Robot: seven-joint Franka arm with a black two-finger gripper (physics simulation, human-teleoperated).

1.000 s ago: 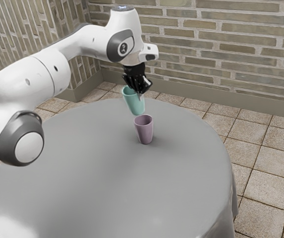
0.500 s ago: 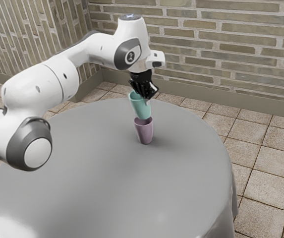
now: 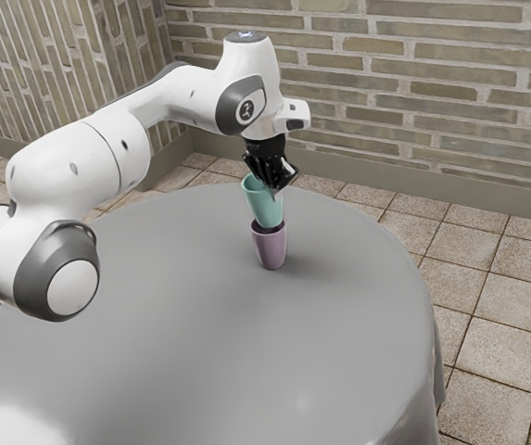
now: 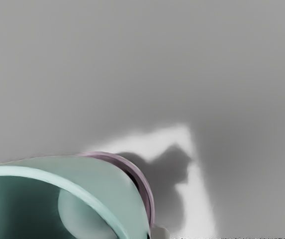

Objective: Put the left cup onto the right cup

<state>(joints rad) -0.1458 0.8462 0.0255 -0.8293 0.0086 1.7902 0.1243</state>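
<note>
A teal cup (image 3: 263, 205) stands upright with its base nested in the mouth of a mauve cup (image 3: 269, 247) near the middle of the round grey table (image 3: 200, 352). My black gripper (image 3: 271, 178) grips the teal cup's rim from above, shut on it. In the wrist view the teal cup (image 4: 57, 199) sits just under my hand, and the mauve cup's rim (image 4: 137, 179) shows as a thin arc around its side.
The table's far and right-hand edges drop to a tiled floor (image 3: 497, 306). A brick wall (image 3: 413, 83) stands behind. Open grey tabletop surrounds the cups on all sides.
My hand has carried the teal cup toward the exterior view's right and down, from above and beside the mauve cup into its mouth. The mauve cup has stayed in place.
</note>
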